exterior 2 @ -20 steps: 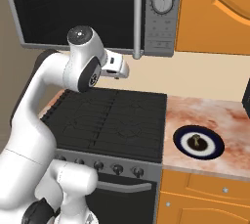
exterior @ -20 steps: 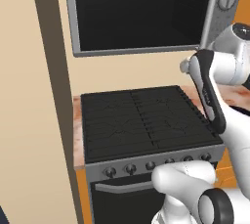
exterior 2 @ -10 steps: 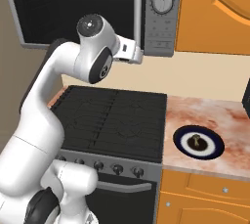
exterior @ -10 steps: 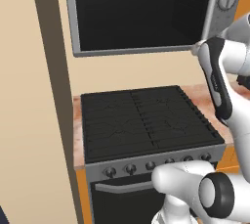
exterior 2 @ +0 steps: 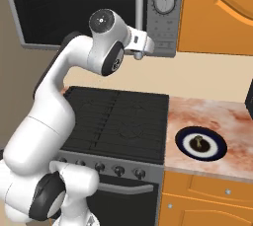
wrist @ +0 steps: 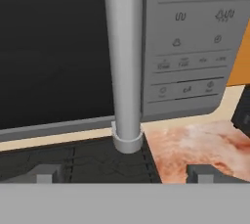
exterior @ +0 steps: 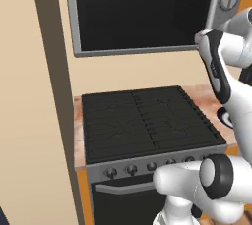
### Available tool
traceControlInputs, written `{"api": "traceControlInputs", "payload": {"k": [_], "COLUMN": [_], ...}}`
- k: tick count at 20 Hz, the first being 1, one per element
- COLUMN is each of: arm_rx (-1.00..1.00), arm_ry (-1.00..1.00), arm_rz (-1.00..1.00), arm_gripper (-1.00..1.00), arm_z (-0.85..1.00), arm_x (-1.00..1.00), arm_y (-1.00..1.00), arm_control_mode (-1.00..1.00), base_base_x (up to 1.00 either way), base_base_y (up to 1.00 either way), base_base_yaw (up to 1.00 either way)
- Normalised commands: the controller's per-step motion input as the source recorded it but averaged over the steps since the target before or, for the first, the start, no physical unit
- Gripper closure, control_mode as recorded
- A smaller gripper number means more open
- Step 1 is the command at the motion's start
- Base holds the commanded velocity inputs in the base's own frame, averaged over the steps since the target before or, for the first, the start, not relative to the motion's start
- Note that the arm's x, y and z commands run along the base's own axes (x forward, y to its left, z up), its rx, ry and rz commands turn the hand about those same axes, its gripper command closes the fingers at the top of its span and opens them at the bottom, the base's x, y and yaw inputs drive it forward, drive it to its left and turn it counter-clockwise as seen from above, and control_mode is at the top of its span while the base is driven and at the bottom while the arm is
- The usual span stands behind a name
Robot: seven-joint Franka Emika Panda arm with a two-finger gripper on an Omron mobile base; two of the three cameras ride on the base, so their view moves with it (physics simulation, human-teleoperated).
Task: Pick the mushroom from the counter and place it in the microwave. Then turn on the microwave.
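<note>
Stove top, black with grates, occupies the left of the right base view; the microwave hangs above it at 12 o'clock, door shut, its long grey handle running vertically beside the control panel with round knob. The gripper is raised just at the lower end of that handle; in the hand view the handle stands centred between the two finger tips, which sit wide apart with nothing between them. To the right, at about 4 o'clock from the stove, the desk carries a dark-rimmed plate, and the mushroom rests at its middle, well apart from the gripper. Judgement: the door must be opened first. The mushroom appears very light, small, soft and easily bruised; its rounded cap may slip, so a gentle pinch across the cap sides from above seems the soundest hold, jaws straddling it and clearing the plate rim
</note>
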Motion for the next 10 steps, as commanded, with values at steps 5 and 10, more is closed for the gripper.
{"api": "traceControlInputs", "payload": {"k": [5,10], "arm_rx": [0.03,0.04], "arm_ry": [-0.07,-0.05], "arm_rz": [-0.02,-0.02], "arm_gripper": [-1.00,-1.00], "arm_z": [0.00,0.00], "arm_x": [0.39,0.37], "arm_y": [-0.06,0.00], "arm_control_mode": [-1.00,-1.00], "base_base_x": [0.00,0.00], "base_base_y": [0.00,0.00], "base_base_yaw": [0.00,0.00]}}
